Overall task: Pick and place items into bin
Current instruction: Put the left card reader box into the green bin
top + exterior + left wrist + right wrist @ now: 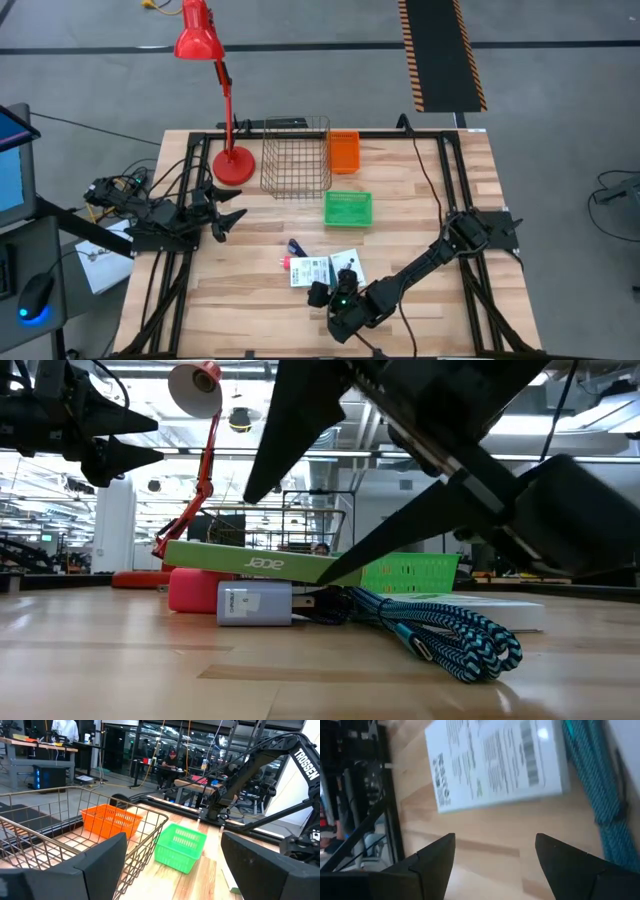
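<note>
Two end effectors spread, right end effector over white box

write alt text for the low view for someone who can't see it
Two dark fingers of the right hand, spread open, slant down at a flat white box with a green Acer-printed edge on the wooden table. Around the box lie a red block, a small grey adapter and a coiled teal braided cable; a red desk lamp and a green plastic basket stand behind.
</note>
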